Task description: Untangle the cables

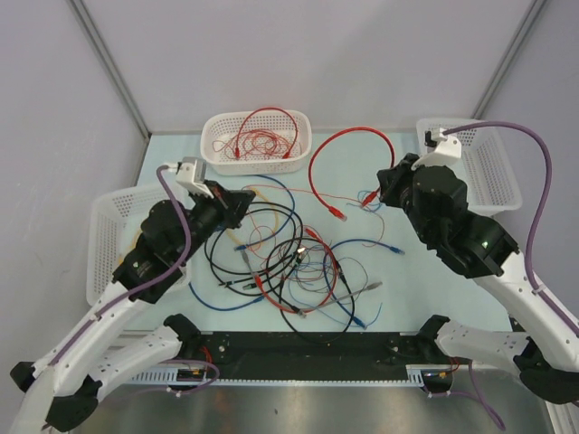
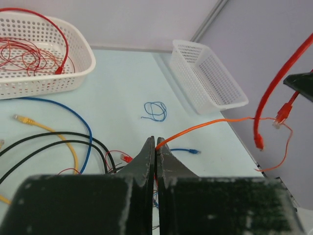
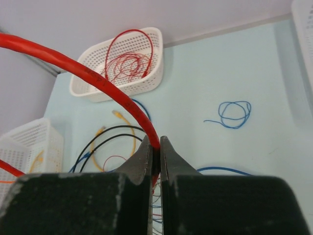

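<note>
The left gripper (image 2: 155, 142) is seen clamped fully shut, and a thin orange wire (image 2: 195, 128) is pinched right at its fingertips. The wire is drawn out fairly straight on the near side of the far basket (image 1: 217, 122), towards the other arm. The right gripper (image 3: 154, 142) is closed too, and a thick red cable (image 3: 98, 78) is nipped between its fingers. That cable is carried in a high arc just to the right of the far basket, probably so that it is kept off the heap. The tangle of cables (image 1: 289, 262), black, blue, red and yellow, is left lying on the table nearer than the far basket, between the two arms. Loose red wires (image 1: 258, 140) are heaped inside the far basket, so sorting by colour is suspected. The two ends appear to be held apart so that each strand's path can be traced and freed
</note>
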Tool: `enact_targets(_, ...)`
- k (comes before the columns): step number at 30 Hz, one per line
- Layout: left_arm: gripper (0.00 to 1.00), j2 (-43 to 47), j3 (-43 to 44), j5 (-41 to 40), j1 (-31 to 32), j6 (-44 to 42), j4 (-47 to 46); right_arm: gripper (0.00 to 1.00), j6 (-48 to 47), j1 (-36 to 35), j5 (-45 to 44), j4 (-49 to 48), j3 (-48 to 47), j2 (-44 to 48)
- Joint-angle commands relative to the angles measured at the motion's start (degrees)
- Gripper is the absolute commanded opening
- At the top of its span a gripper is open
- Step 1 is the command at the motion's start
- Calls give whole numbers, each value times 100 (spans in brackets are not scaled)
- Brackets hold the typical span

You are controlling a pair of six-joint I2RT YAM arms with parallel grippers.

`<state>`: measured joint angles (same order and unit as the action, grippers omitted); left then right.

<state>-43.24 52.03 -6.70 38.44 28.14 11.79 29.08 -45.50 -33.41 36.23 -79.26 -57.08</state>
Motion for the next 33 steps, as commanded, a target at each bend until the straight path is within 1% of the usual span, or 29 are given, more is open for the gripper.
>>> enact_targets(1, 0, -386, 868, -251, -29, -46, 1113, 0, 90, 128, -761, -20, 60, 205)
enact_targets(2, 0, -552, 1009, -323, -116, -37, 1384, 0, 72, 172, -903, 50, 78, 232)
enact_targets(3, 0, -588, 1133, -349, -195, -45, 1466, 0, 115, 390, -991, 138, 130, 250)
enact_targets(5, 0, -650, 1528, -385, -458, -11, 1624, 0, 273, 768, -686, 384, 227, 355)
enact_targets(6, 0, -676, 1686, -376, -564, 24, 1651, 0, 421, 1136, -511, 411, 410, 399)
enact_targets(7, 0, -703, 2053, -350, -652, 42, 1677, 0, 519, 1339, -100, 446, 499, 434)
enact_targets(9, 0, -878, 2476, -454, -723, 34, 1739, 0, 721, 1726, 272, 412, 736, 513)
enact_targets(10, 0, -948, 2870, -472, -723, 25, 1747, 0, 774, 1789, 500, 385, 954, 540)
enact_targets(13, 0, -1247, 3364, -464, -723, 42, 1634, 0, 906, 1851, 791, 280, 1245, 540)
enact_targets(18, 0, -1791, 3744, -447, -793, 51, 1545, 0, 985, 1834, 1099, 139, 1440, 628)
enact_targets(24, 0, -3030, 4604, -51, -1197, 7, 1694, 0, 959, 1790, 1284, 174, 1545, 751)
enact_targets(25, 0, -3415, 4910, 19, -1259, 7, 1747, 0, 959, 1781, 1310, 174, 1554, 760)
enact_targets(26, 0, -3584, 5044, 72, -1381, -1, 1748, 0, 881, 1772, 1328, 174, 1572, 760)
enact_targets(33, 0, -5113, 6283, 221, -1962, 95, 1695, 0, 625, 1807, 1389, 78, 1642, 690)
